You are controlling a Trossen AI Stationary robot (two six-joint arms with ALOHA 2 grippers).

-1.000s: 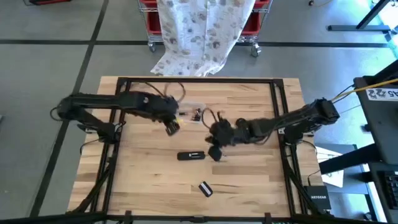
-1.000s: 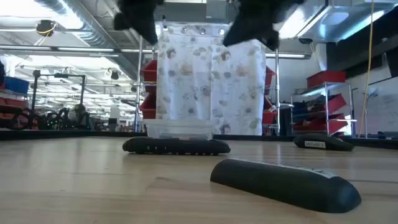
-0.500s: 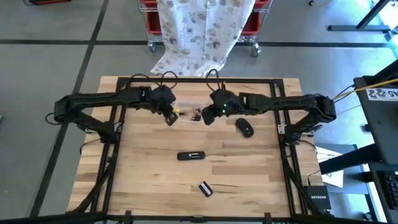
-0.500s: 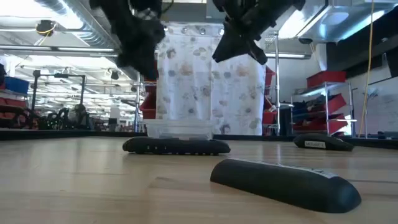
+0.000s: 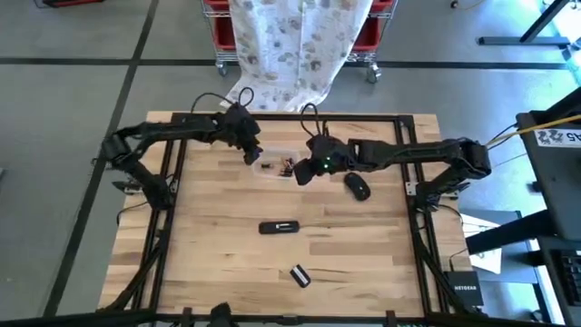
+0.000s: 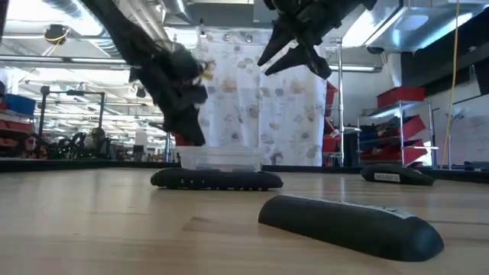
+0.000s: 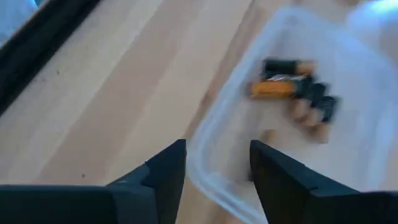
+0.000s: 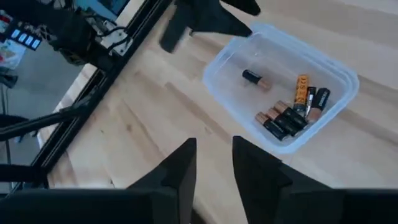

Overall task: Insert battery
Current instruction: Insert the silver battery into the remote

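A clear plastic tub (image 5: pixel 270 171) with several batteries (image 8: pixel 289 115) sits at the table's far middle. My left gripper (image 5: pixel 254 154) hangs open just over the tub's left corner (image 7: pixel 205 180), with the batteries (image 7: pixel 289 87) ahead of its fingers. My right gripper (image 5: pixel 302 174) is open in the air over the tub's right side (image 6: pixel 294 50), higher than the left one (image 6: pixel 187 130). A black remote (image 5: pixel 279 227) lies flat at mid-table. Its loose cover (image 5: pixel 300 275) lies nearer the front edge.
A dark rounded device (image 5: pixel 357 186) lies right of the tub, below my right arm. A black frame rail (image 5: pixel 290 116) runs along the table's far edge just behind the tub. Bare wood lies left and right of the remote.
My left gripper has gone toward the far edge and down to the tub's left corner. My right gripper has left the spot beside the remote and swung up and toward the far edge, to the tub's right side, uncovering the dark rounded device.
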